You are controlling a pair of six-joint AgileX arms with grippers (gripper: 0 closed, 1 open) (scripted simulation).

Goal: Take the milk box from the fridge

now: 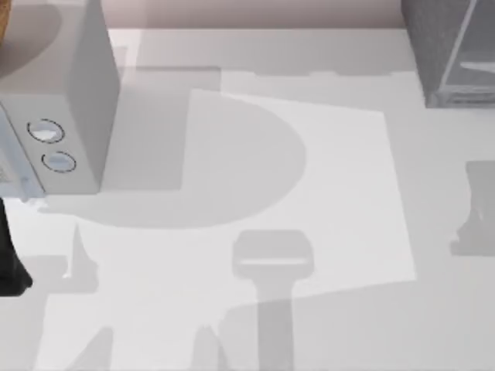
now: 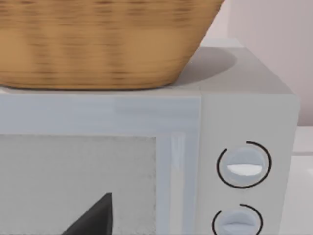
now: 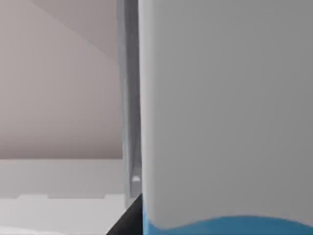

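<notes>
One dark sliver of the right pincer (image 3: 126, 221) shows beside the milk box (image 3: 225, 122), which looms so close, likely for a grasp, that I cannot tell clenched from released, while the fridge (image 1: 452, 54) sits cut off at the counter's (image 1: 325, 193) far right corner and the left arm (image 1: 9, 259) idles at left

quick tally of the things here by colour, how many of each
grey: 2, the fridge and the box with two round knobs
tan: 1, a woven basket on the knobbed box
white and blue: 1, the milk box
total: 4
</notes>
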